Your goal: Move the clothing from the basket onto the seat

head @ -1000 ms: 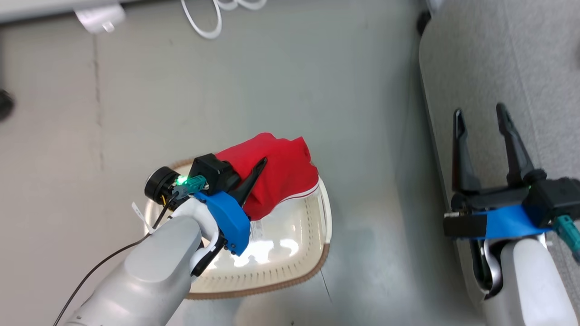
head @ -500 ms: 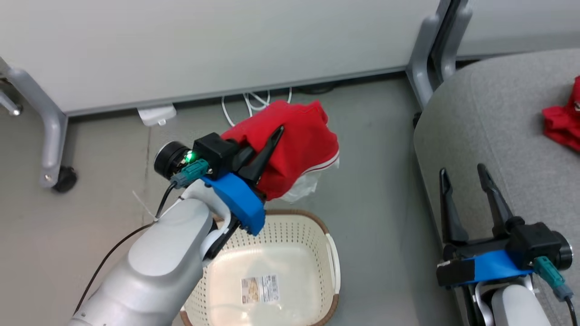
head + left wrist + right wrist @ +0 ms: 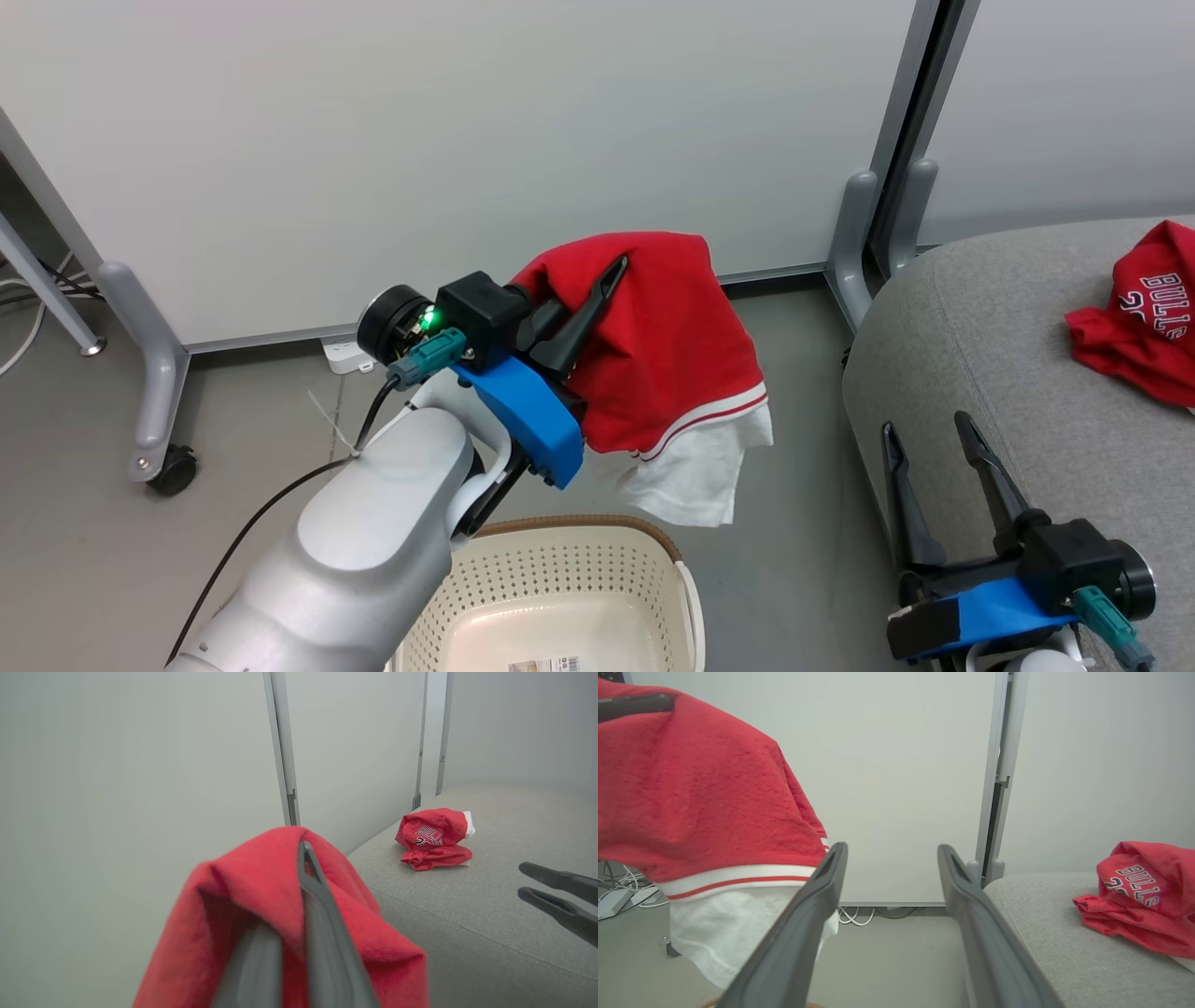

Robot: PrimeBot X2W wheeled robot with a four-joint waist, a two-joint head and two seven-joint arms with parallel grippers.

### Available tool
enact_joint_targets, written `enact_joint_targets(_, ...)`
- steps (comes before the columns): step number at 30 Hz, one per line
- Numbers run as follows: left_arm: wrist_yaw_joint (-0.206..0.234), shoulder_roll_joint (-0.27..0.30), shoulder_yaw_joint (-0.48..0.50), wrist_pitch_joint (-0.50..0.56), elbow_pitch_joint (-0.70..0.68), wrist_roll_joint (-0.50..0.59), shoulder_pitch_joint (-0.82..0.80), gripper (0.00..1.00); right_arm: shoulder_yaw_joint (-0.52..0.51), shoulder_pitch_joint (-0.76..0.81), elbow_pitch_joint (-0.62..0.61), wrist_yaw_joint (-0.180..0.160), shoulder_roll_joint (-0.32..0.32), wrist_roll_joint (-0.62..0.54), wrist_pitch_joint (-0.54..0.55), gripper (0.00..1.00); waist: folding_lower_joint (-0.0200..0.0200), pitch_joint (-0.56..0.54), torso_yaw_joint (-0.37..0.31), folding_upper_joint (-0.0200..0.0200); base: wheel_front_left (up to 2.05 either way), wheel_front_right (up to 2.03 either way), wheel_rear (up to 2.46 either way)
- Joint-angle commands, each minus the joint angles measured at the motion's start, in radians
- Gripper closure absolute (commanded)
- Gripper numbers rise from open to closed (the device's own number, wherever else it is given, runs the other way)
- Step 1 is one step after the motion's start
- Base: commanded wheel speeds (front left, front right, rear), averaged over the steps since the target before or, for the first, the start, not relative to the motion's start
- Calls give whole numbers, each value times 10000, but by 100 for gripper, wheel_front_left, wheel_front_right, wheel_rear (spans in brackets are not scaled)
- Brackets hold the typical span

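Red garment [image 3: 672, 364] hangs pinched in the left claw [image 3: 611, 275]; head view adds the basket [image 3: 597, 527] lower down; right claw [image 3: 924, 425] spread by the seat [image 3: 1008, 355].

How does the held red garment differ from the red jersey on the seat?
The held garment hangs in the air from the shut left gripper; the jersey lies crumpled on the seat. The held garment shows a white part below a striped hem; the jersey shows "BULLS" lettering. Both are bright red.
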Motion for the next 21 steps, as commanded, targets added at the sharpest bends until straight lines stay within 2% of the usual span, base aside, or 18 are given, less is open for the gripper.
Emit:
enact_joint_targets(1,35,-7,-25,-50,14,-11,79,100,74,155,-60,-9,-57,64,-3,0,2,-60,6,-1,0,0,0)
enact_joint_targets(10,89,63,-72,-41,119,-81,123,100,774,107,-192,-9,-83,75,-5,0,2,5,58,-1,0,0,0)
enact_joint_targets(21,104,85,-111,-28,287,-32,-136,100,2502,-1014,-418,-9,1,239,-3,0,2,565,26,-1,0,0,0)
